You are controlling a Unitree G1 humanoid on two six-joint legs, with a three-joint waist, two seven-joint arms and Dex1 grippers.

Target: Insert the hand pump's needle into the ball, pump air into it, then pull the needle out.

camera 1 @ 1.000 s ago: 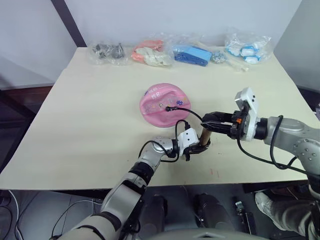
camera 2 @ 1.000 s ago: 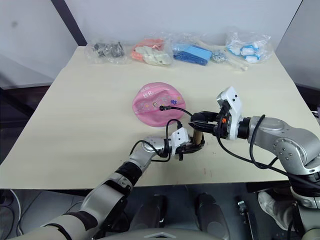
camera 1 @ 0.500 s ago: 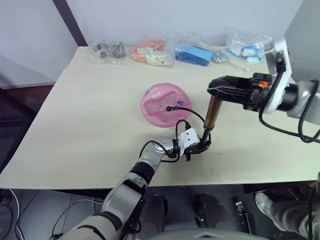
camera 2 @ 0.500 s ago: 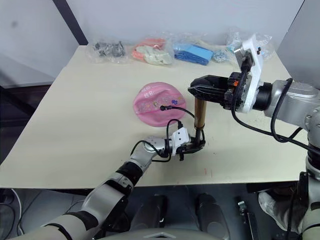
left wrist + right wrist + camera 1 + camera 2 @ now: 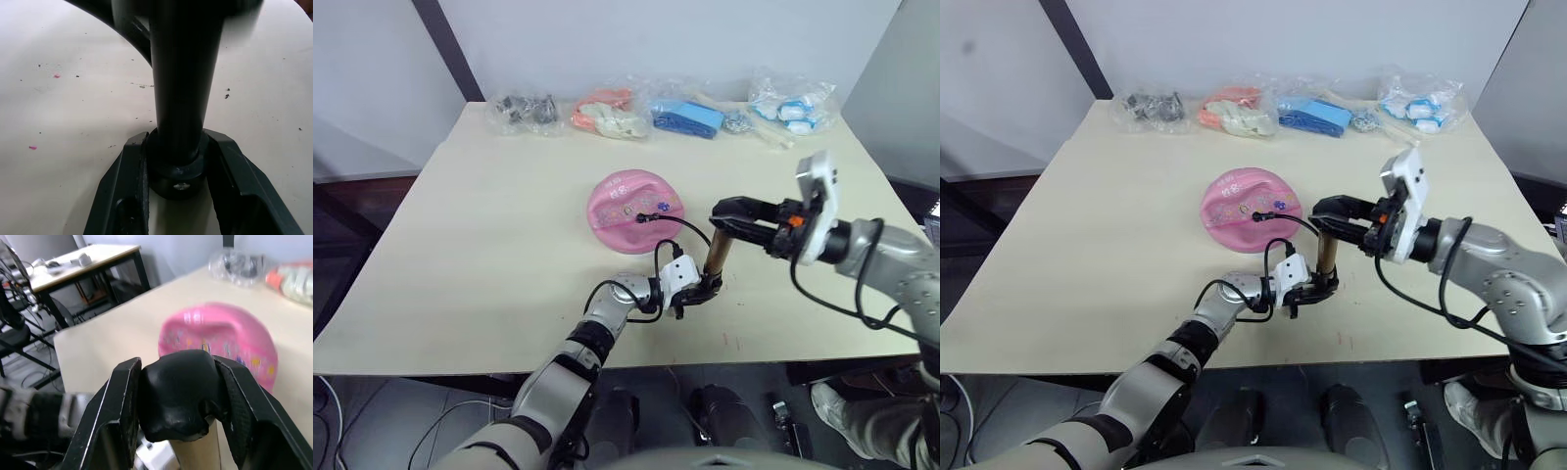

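**Pump upright, held at both ends, needle in ball**

Hand pump [image 5: 716, 262] stands near-vertical on the desk [image 5: 489, 225], just in front of the ball [image 5: 635, 209] toward the robot, near the front edge.

Left gripper [image 5: 697, 291]: jaws clamped on the pump's black bottom cap, down at desk level. Left wrist view confirms it: both fingers [image 5: 128, 191] pressed against the cap on either side, barrel rising straight up between them.

Right gripper [image 5: 731, 216]: jaws closed around the black top cap of the pump, arm reaching in from the right, roughly horizontal. Right wrist view shows the cap wedged between both fingers [image 5: 117, 421], gold-brown barrel just visible below it, ball behind.

Ball is pink, visibly under-inflated, top dished in, resting on the desk around its middle. Thin black hose [image 5: 686, 226] arcs from the pump's lower end up and over to the ball's top; the black fitting of the needle [image 5: 644, 217] sits on the ball's surface. The pin itself is too small to make out.

Back edge of desk: row of clear plastic bags [image 5: 607, 110] with dark, pink-orange, blue and white-blue contents, well apart from the ball.
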